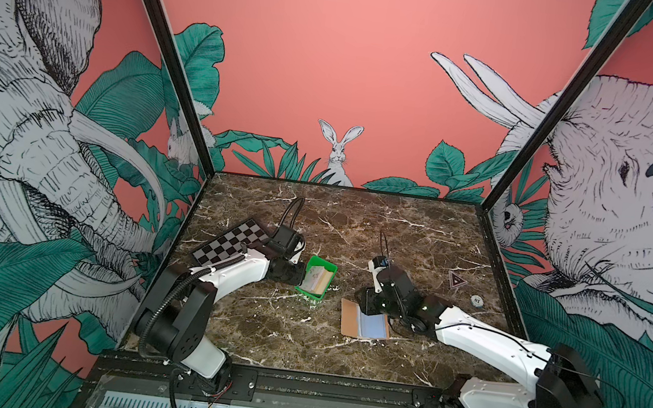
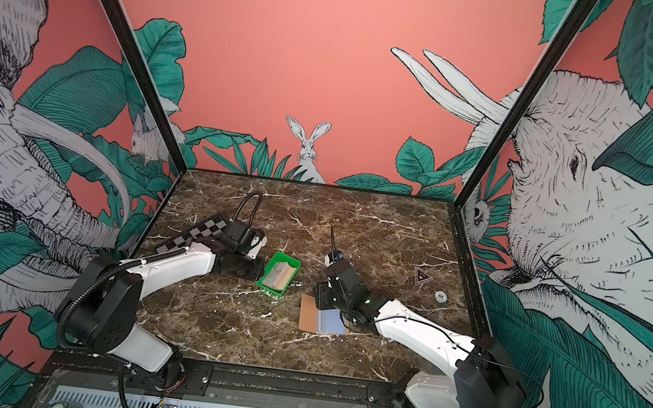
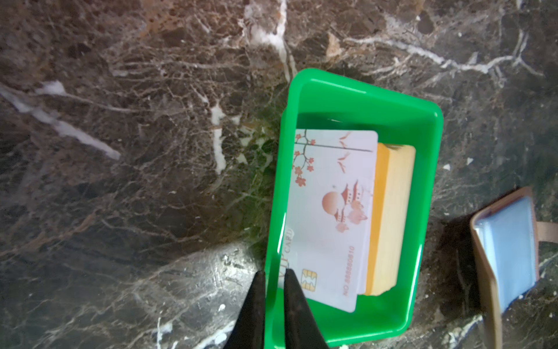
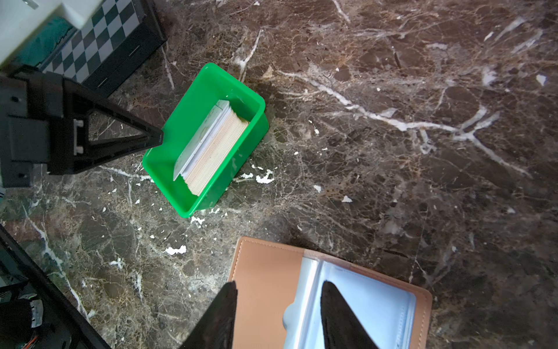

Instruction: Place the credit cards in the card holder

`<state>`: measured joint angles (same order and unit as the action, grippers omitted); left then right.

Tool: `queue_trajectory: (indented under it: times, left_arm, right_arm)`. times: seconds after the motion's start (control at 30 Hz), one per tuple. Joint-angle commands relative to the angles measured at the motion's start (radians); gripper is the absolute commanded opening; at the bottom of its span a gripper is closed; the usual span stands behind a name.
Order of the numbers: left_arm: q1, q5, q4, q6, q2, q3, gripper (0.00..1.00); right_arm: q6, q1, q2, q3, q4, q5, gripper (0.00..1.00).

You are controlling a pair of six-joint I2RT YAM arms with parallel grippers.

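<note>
- Marble tabletop [image 1: 260, 331] under us: cards [image 3: 332, 211] standing in the green tray [image 3: 422, 211].
- Our left claw [image 3: 274, 278] pinches narrowly over the tray wall.
- Our right claw [image 4: 277, 290], half-wide, sits over the open card holder [image 4: 265, 272].

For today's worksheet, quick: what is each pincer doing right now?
Left pincer: nearly closed astride the green tray wall; grip cannot be told.
Right pincer: open over the card holder.

We see a brown marble table [image 1: 356, 225] bearing a green tray [image 1: 329, 269], checkered board [image 1: 228, 242] and open card holder [image 1: 349, 318]
</note>
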<state>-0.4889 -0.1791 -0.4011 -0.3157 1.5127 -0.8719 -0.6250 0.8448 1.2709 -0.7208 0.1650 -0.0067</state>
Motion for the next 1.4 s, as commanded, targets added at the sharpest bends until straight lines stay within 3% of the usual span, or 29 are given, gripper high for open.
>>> queue_trajectory:
  times: [0.0, 0.47, 0.63, 0.9, 1.2, 1.37]
  left_arm:
    - [-0.019, 0.029, -0.014, -0.049, -0.045, 0.028, 0.13]
    - [-0.05, 0.055, -0.059, -0.08, -0.085, 0.02, 0.1]
    - [-0.048, 0.111, -0.113, -0.041, -0.076, -0.032, 0.25]
    - [-0.046, 0.054, -0.106, -0.038, -0.005, -0.085, 0.3]
    - [-0.046, 0.029, -0.07, -0.08, 0.069, -0.085, 0.29]
    - [-0.047, 0.025, -0.055, -0.103, 0.083, -0.075, 0.24]
  right_arm:
    - [-0.002, 0.008, 0.01, 0.006, -0.021, 0.011, 0.45]
    - [0.0, 0.011, 0.034, -0.005, -0.028, 0.0, 0.45]
    - [0.002, 0.012, 0.036, -0.007, -0.027, 0.002, 0.45]
    - [-0.004, 0.011, 0.019, 0.014, -0.025, 0.01, 0.45]
    - [-0.007, 0.012, -0.001, 0.029, -0.022, 0.022, 0.45]
    - [-0.01, 0.011, -0.002, 0.031, -0.025, 0.022, 0.45]
